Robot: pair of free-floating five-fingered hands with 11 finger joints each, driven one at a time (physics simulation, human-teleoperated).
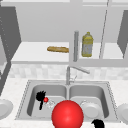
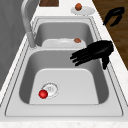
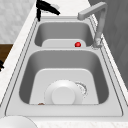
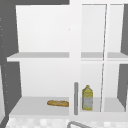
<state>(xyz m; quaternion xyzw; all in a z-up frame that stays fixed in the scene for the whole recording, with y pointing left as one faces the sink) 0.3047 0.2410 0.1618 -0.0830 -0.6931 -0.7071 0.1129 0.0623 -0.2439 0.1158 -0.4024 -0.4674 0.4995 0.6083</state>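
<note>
My left hand (image 1: 40, 97) hovers over the left basin (image 1: 33, 102), fingers straight and open, holding nothing. In the left side view this left hand (image 2: 93, 53) reaches in from the basin's front rim with the thumb hanging down. A small red ball (image 1: 45, 99) lies on the basin floor beside the drain (image 2: 50, 88), just right of the fingers. My right hand (image 1: 98, 123) stays in the air before the sink's front edge at the right, fingers relaxed and apart (image 2: 113, 15). A large red sphere (image 1: 67, 114) shows low in the middle of the front view.
A white plate (image 1: 91, 109) lies in the right basin, a small brown thing (image 2: 77, 40) by it. White plates (image 1: 3, 108) (image 1: 123, 112) sit on the counter at either side. The faucet (image 1: 68, 75) stands behind the divider. Above, a shelf holds a baguette (image 4: 58, 103) and a yellow bottle (image 4: 87, 98).
</note>
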